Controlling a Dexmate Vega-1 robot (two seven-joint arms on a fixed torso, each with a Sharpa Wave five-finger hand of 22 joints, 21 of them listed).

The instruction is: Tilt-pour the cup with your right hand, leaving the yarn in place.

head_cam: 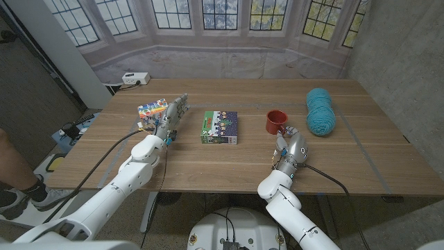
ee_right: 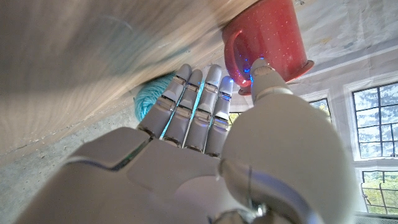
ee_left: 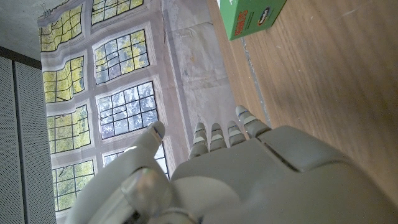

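I see the red cup standing upright on the table, right of centre, handle toward my right hand. That hand sits at the cup's handle, fingers partly curled and holding nothing. The teal yarn lies beside the cup, nearer the table's right edge. A green box sits mid-table. My left hand is empty, fingers spread, beside a colourful packet.

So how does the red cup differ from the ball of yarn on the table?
The red cup is a rigid, speckled mug with a handle, standing upright with its mouth open; the yarn is a soft teal skein lying on its side. The cup is smaller and sits just ahead of the right hand; the yarn lies farther right. Both rest on the wooden table.
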